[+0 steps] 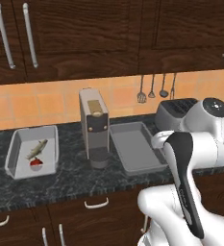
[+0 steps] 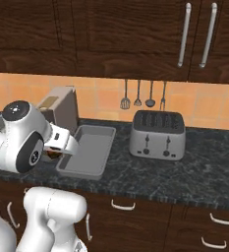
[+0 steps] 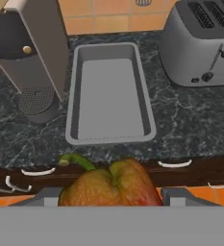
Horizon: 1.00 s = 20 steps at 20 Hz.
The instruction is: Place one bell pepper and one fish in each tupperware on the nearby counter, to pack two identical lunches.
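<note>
An orange-red bell pepper point(image 3: 111, 185) with a green stem sits between the fingertips of my gripper point(image 3: 111, 197), which is shut on it. It hangs over the counter's point(image 3: 190, 129) front edge, just short of an empty grey tupperware point(image 3: 108, 93). In the left base view that tupperware point(image 1: 135, 146) lies right of the coffee machine. A second tupperware point(image 1: 31, 151) at the left holds a fish point(image 1: 37, 148) and a small red bell pepper point(image 1: 35, 163). The right base view shows my hand point(image 2: 62, 145) at the near left corner of the empty tupperware point(image 2: 86, 150).
A grey coffee machine point(image 1: 94, 125) stands between the two containers. A silver toaster point(image 2: 157, 133) stands right of the empty one. Utensils point(image 2: 138, 96) hang on the tiled wall behind. Drawers with curved handles point(image 1: 96, 204) run below the counter.
</note>
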{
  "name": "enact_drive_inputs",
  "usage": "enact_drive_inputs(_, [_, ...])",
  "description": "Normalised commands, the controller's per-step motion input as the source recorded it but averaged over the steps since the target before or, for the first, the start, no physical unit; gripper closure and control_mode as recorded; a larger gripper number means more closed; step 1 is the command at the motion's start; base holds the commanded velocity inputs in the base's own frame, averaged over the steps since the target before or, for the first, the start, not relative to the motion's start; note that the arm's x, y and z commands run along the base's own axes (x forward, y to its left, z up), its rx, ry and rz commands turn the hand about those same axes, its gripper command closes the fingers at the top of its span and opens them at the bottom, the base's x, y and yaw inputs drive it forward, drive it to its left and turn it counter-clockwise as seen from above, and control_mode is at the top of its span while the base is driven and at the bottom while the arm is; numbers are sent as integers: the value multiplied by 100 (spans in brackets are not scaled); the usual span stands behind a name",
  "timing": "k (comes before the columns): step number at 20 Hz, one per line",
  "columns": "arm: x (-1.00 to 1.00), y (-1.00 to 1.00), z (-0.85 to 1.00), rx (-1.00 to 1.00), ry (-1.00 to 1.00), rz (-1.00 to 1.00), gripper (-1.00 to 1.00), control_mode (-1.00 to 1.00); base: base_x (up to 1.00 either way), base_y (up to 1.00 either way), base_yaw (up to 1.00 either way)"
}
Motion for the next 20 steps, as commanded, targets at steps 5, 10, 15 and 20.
enact_drive_inputs(5, [0, 0, 0, 0, 0, 0, 100, 100, 26, 24, 0])
enact_drive_inputs(10, [50, -4, -22, 0, -5, 0, 100, -100, 0, 0, 0])
enact_drive_inputs(15, [91, -27, -30, 0, 0, 3, 100, -100, 0, 0, 0])
enact_drive_inputs(20, [100, -25, -44, 0, 0, 10, 100, -100, 0, 0, 0])
